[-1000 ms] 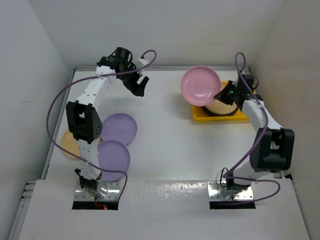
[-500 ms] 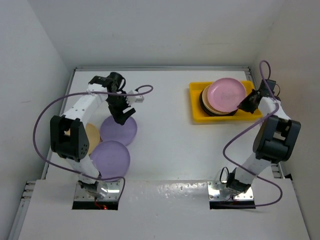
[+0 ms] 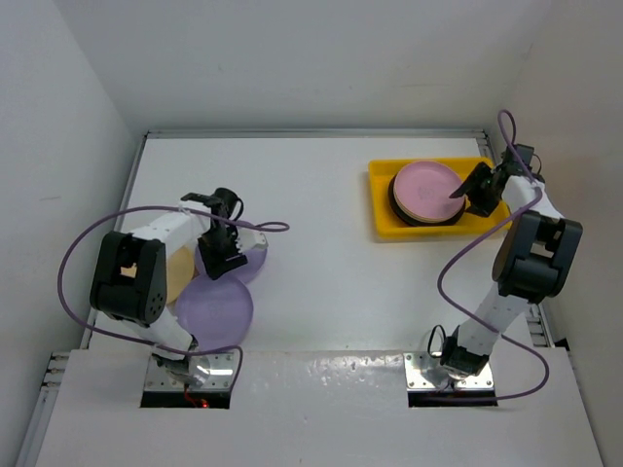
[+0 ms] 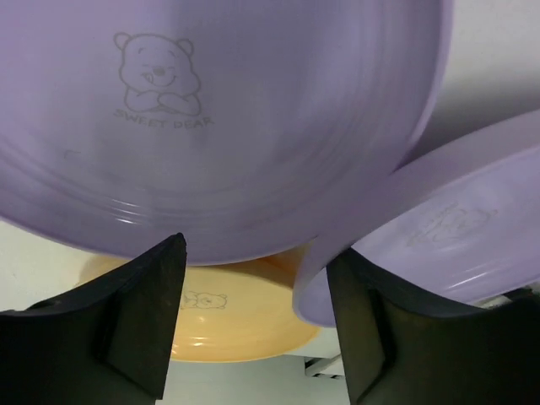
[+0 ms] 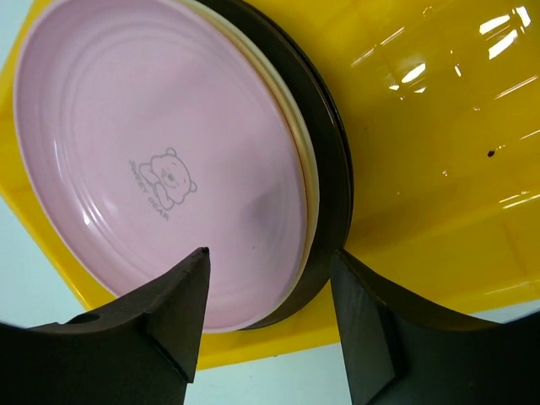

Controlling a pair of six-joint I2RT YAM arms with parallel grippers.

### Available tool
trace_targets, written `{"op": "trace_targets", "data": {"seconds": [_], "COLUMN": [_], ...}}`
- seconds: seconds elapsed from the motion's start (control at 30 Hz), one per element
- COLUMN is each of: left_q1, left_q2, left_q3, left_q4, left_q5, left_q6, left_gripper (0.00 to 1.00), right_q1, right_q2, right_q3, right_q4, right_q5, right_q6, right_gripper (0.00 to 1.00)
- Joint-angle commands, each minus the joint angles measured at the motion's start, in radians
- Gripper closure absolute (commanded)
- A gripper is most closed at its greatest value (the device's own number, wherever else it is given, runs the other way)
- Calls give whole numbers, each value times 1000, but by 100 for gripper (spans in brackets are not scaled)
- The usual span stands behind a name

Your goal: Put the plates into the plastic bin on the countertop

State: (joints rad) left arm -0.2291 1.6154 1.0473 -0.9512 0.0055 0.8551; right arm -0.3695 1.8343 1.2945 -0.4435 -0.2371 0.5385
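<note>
The pink plate (image 3: 425, 185) lies on top of a stack in the yellow plastic bin (image 3: 382, 199), at the far right of the countertop (image 3: 311, 243).

Under it sit a cream plate (image 5: 305, 181) and a dark-rimmed plate (image 5: 333, 177). The right gripper (image 3: 465, 190) is at the stack's right edge, fingers spread, one over the pink plate and one outside the dark rim. Far across on the left, two lilac plates (image 3: 216, 309) overlap on a tan-yellow plate (image 3: 178, 272). The left gripper (image 3: 226, 258) hangs low over them, fingers apart, pinching nothing.
</note>
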Motion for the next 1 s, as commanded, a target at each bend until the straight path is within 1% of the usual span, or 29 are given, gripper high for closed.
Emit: {"op": "trace_targets", "data": {"seconds": [0.0, 0.03, 0.07, 0.13, 0.17, 0.27, 0.3, 0.4, 0.5, 0.53, 0.57, 0.63, 0.67, 0.7, 0.73, 0.77, 0.8, 0.83, 0.87, 0.9, 0.93, 0.97], "left_q1": [-6, -6, -15, -15, -15, -24, -24, -24, -24, -24, -24, -24, -24, -24, -35, -35, -47, -58, -58, -67, -67, -67], "left_q2": [-2, -2, 9, 9, 9, -9, -9, -18, -18, -18, -18, 20, 35, 53, 98, 121, 148, 173, 222, 247, 273, 296], "left_q3": [-26, -38, -38, -49, -49, -9, 3, 57, 164, 243, 288, 385, 486, 537, 586, 673, 715, 752, 814, 845, 876, 904], "left_q4": [92, 101, 101, 101, 91, 51, 26, -38, -125, -150, -176, -237, -247, -247, -229, -215, -202, -166, -146, -130, -115, -89], "left_q5": [-39, -39, -39, -39, -39, -15, 2, 34, 89, 114, 176, 250, 322, 349, 367, 398, 409, 409, 418, 427, 427, 427], "left_q6": [-1, -1, -1, -11, -11, -1, -1, 12, 21, 31, 32, 16, -7, -43, -91, -191, -239, -349, -404, -453, -503, -598], "left_gripper": [38, 44, 57, 70, 82, 98, 100, 100, 100, 100, 100, 100, 100, 100, 100, 100, 100, 100, 100, 100, 100, 100], "right_q1": [9, 9, 9, 7, 7, 7, 7, 7, 7, 12, 12, 36, 61, 79, 160, 193, 229, 344, 394, 426, 487, 550], "right_q2": [-68, -75, -85, -128, -139, -182, -187, -213, -237, -254, -256, -271, -271, -282, -285, -300, -308, -314, -329, -333, -334, -336], "right_q3": [-4, -7, -14, -37, -46, -52, -52, -50, -34, -23, -20, 17, 41, 51, 61, 84, 86, 91, 80, 75, 63, 49], "right_q4": [-9, -11, -9, 6, 11, 14, 15, 19, 19, 12, 6, -20, -46, -72, -86, -109, -107, -104, -62, -40, -12, 47], "right_q5": [7, 13, 16, 21, 21, 19, 16, 1, -14, -27, -40, -83, -93, -97, -103, -100, -103, -105, -119, -140, -151, -151], "right_q6": [-51, -61, -61, -69, -74, -77, -74, -64, -52, -54, -55, -83, -109, -147, -170, -187, -245, -259, -271, -270, -268, -243], "right_gripper": [42, 42, 42, 42, 42, 42, 42, 42, 42, 42, 42, 37, 34, 32, 28, 26, 23, 19, 19, 19, 19, 19]}}
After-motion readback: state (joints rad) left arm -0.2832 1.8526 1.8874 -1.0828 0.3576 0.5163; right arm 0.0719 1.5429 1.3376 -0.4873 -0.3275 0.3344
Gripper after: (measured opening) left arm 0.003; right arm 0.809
